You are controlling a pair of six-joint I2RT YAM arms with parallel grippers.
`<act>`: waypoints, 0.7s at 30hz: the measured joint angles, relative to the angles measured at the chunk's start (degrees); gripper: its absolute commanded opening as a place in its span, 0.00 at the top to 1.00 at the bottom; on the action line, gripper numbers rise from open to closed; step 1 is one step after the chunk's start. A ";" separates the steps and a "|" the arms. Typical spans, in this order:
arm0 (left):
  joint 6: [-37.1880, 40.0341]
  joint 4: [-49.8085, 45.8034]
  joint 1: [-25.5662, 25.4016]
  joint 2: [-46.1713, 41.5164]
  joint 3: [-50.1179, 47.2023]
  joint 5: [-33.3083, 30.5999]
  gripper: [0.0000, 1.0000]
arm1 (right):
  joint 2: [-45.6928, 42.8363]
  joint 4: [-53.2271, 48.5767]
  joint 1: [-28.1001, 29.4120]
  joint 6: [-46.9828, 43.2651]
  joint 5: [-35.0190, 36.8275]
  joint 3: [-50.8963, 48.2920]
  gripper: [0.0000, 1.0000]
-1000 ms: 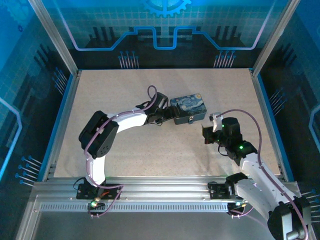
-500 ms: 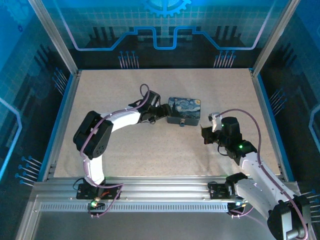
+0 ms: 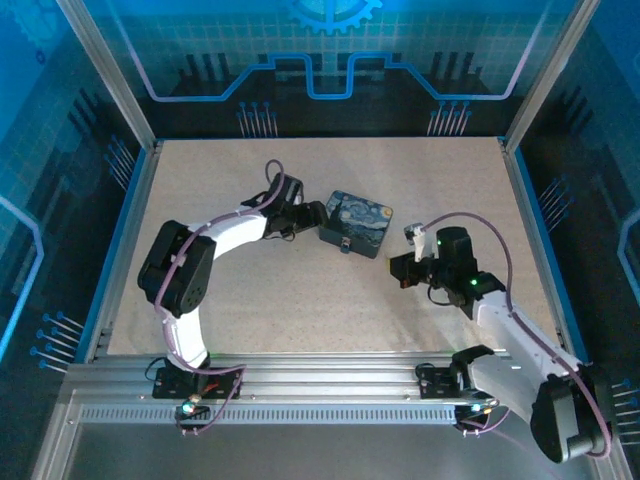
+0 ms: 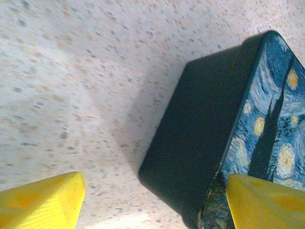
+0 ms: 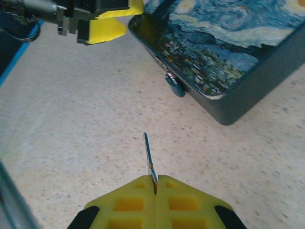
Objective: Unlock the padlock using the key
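Padlock (image 5: 173, 84) is that tiny bluish thing on the front wall of the starry-night tin (image 5: 224, 43), upper middle of the right wrist view, low down near the speckled table (image 5: 71, 124). From overhead it's just a speck on the tin's near side, a bit right of centre in the frame.

Right gripper (image 5: 155, 183) sits at the bottom centre of its own view with the yellow pads squeezed tight together. The key (image 5: 149, 155) is pinched between them, its thin blade sticking up toward the padlock with a stretch of bare table in between.

Left gripper (image 3: 312, 214) is at the tin's left end in the overhead shot. On its own camera the fingers (image 4: 45, 202) are spread wide, one in each bottom corner, and the tin's dark corner pokes in between them. The finger in the lower right sits at the painted lid's edge; can't tell if it's actually pressing. It isn't clamped on anything.
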 measured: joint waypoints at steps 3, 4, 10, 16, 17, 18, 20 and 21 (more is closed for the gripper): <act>2.86 0.00 1.25 -3.87 -2.51 -0.42 0.18 | 5.29 3.54 -1.60 1.55 -4.66 2.01 1.00; 4.00 0.26 1.42 -6.01 -4.02 -0.44 0.18 | 7.52 4.59 -1.97 2.12 -6.23 3.15 1.00; 8.92 7.96 1.38 -18.05 -15.58 3.89 0.18 | 21.59 10.16 -2.43 4.46 -13.40 11.37 1.00; 9.92 20.41 0.11 -20.81 -27.32 12.13 0.19 | 31.28 14.21 -2.40 6.47 -15.76 16.26 1.00; 9.94 21.94 -0.70 -20.55 -28.50 13.20 0.19 | 32.54 14.32 -2.43 6.62 -15.74 17.00 1.00; 9.97 22.88 -1.44 -20.13 -29.00 13.97 0.20 | 33.59 14.51 -2.40 6.64 -15.74 17.53 1.00; 10.10 25.51 -3.37 -18.56 -29.16 15.32 0.20 | 35.50 14.58 -2.40 6.64 -15.65 18.58 1.00; 10.12 26.62 -4.09 -17.90 -29.14 15.72 0.20 | 36.24 14.58 -2.40 6.60 -15.50 19.10 1.00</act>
